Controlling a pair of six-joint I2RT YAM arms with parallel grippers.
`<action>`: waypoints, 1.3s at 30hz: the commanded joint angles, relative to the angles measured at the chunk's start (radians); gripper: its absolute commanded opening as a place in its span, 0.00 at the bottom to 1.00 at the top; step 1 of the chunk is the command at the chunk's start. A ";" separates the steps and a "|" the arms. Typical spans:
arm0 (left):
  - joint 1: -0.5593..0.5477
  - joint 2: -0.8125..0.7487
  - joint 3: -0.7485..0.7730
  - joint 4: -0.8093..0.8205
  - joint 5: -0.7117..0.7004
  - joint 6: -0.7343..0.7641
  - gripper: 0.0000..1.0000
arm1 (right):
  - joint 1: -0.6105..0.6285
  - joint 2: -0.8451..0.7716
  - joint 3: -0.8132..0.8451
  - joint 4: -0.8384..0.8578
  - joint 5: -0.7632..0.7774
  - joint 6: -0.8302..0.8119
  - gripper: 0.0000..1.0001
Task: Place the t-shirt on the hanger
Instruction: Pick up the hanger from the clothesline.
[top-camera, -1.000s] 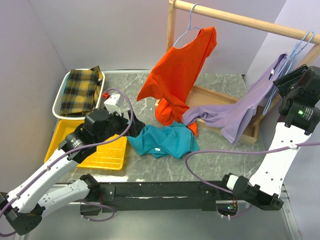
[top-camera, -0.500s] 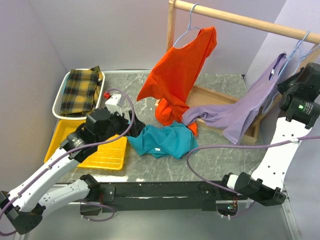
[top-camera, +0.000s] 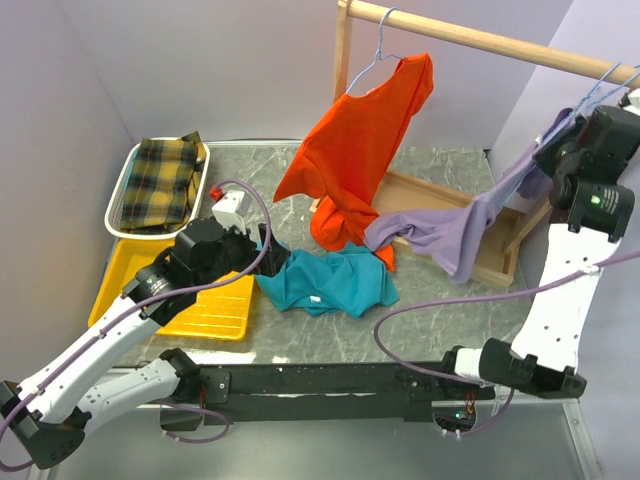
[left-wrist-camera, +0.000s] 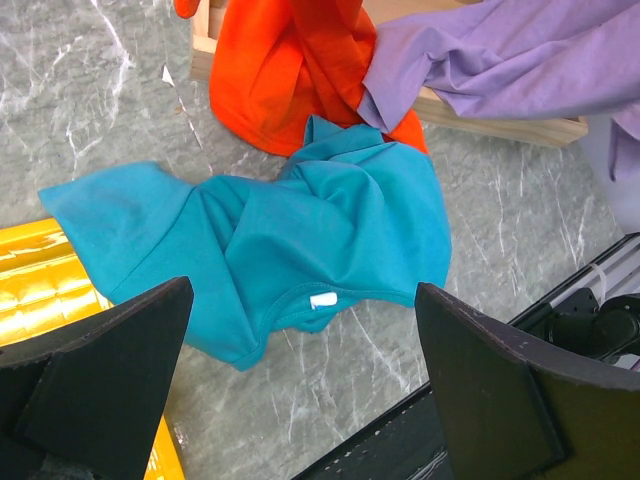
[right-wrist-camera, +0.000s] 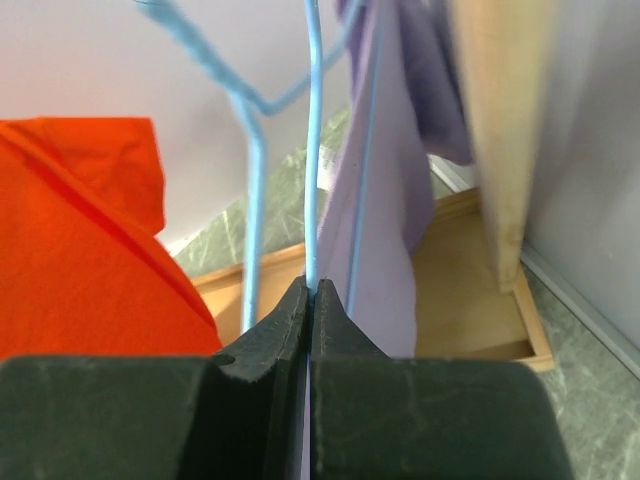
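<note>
**Top view.** The t-shirt (top-camera: 325, 282), teal and crumpled, lies loose on the grey marbled desk (top-camera: 440, 320) near its middle. It is just in front of the hem of an orange shirt (top-camera: 360, 140) that hangs from a wooden rail (top-camera: 480, 38). The left end effector (top-camera: 268, 258) hovers at the t-shirt's left edge, probably ready to lift the cloth. Far right, the right end effector (top-camera: 552, 152) is raised to the rail's end, at the hanger (top-camera: 592, 92), beside a draped lilac shirt (top-camera: 470, 225).

**Left wrist view.** The left end effector (left-wrist-camera: 300, 330) is spread wide and empty, its two dark fingers (left-wrist-camera: 110, 380) framing the t-shirt (left-wrist-camera: 300, 240) from above without touching it. A small white label shows at the collar, and the cloth is bunched in folds.

**Right wrist view.** The right end effector (right-wrist-camera: 310, 300) is pressed together, pinching one thin pale-blue wire of the hanger (right-wrist-camera: 313, 180). The grip is likely meant to unhook the hanger and carry it to the t-shirt. A second, similar wire (right-wrist-camera: 252, 200) hangs just beside the first, and the lilac shirt (right-wrist-camera: 385, 200) hangs close behind. So I judge, rather than see, that the pinched wire belongs to the bare hanger.
</note>
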 joint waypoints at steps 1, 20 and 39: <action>0.004 -0.017 -0.006 0.024 -0.011 0.021 0.99 | 0.081 0.074 0.119 -0.041 0.087 -0.042 0.00; 0.006 -0.013 -0.012 0.024 -0.014 0.023 0.99 | 0.223 0.114 0.282 -0.124 0.228 -0.115 0.00; 0.015 0.000 -0.012 0.025 -0.001 0.023 0.99 | 0.223 0.011 0.267 -0.177 0.188 -0.079 0.00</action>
